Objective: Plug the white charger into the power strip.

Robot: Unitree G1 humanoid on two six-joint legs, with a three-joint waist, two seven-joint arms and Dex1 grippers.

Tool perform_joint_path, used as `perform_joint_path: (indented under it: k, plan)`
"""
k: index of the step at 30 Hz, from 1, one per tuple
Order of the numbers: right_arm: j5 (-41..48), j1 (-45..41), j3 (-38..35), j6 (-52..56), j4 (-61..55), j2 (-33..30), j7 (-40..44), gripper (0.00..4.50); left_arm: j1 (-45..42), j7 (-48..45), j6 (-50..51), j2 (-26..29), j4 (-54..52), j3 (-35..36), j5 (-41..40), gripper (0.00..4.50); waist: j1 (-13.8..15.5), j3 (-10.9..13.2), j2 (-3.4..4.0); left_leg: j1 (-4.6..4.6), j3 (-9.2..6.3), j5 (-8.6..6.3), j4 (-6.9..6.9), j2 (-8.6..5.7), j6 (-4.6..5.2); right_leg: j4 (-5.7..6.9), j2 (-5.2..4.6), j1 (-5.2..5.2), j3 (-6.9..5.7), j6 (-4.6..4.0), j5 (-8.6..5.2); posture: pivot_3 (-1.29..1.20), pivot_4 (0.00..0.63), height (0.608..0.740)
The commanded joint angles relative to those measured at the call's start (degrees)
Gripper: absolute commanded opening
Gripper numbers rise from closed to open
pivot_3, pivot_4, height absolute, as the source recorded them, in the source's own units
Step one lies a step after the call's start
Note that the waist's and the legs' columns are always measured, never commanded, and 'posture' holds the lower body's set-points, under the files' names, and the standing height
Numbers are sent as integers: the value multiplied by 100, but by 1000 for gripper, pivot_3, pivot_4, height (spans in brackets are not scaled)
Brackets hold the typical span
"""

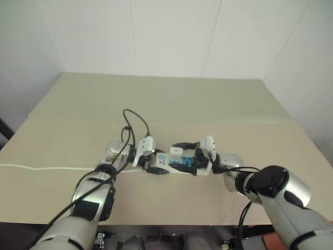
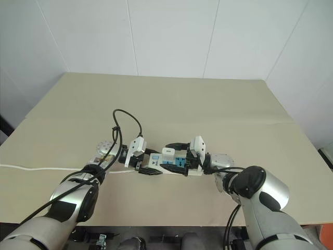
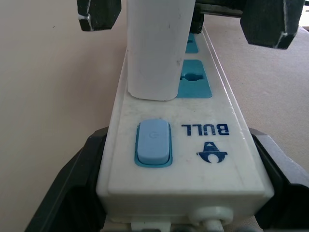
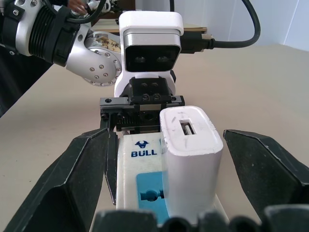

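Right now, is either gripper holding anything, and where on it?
The left gripper clamps the power strip by its switch end. The right gripper holds nothing: its jaws stand open either side of the plugged-in white charger.

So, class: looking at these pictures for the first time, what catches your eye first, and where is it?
The white charger stands upright in the power strip, beside its blue switch. The left hand clamps the strip's switch end, while the right hand sits open with a finger on either side of the charger, mid-table.
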Motion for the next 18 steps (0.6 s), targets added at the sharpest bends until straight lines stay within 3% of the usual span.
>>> perform_joint_path:
  k: [1,2,4,6,10,13,18]
  plan:
    - [-200,394,413,14,228,63,-36,4488,-176,-104,111,34,-55,2,-17,3323,-1,0,0,0,0,0,0,0,0,0,0,0,0,0,0,0,150,740]
    - [-168,381,369,-34,228,55,-84,4488,-231,-181,270,44,-44,-3,-21,3323,-1,0,0,0,0,0,0,0,0,0,0,0,0,0,0,0,150,740]
    - [-111,321,279,-37,228,-1,-46,4500,-320,-400,481,3,-81,187,-268,4049,-5,0,0,0,0,0,0,0,0,0,1,0,0,0,0,0,150,740]
    - [-100,282,252,6,228,-49,41,4500,-351,-595,547,-20,-135,322,-441,4455,2,0,0,-1,0,0,0,0,0,0,1,0,0,3,-2,0,150,740]
    - [-104,167,162,-114,228,-200,139,4500,-329,-693,394,183,-431,102,-698,4455,7,1,1,-1,0,0,0,0,0,-1,1,1,0,5,-3,0,150,740]
    - [-81,29,-41,-190,228,-438,382,4500,-217,-694,708,502,-1056,-283,-1457,4455,12,14,15,-8,0,0,0,-1,0,-2,0,-4,2,-2,1,0,150,740]
    - [-97,-310,-499,-195,228,-1303,1084,4500,223,-694,1547,1712,-2687,-1346,-2967,4455,21,70,86,-29,1,0,1,-5,0,-1,-1,-25,10,-4,3,0,150,740]
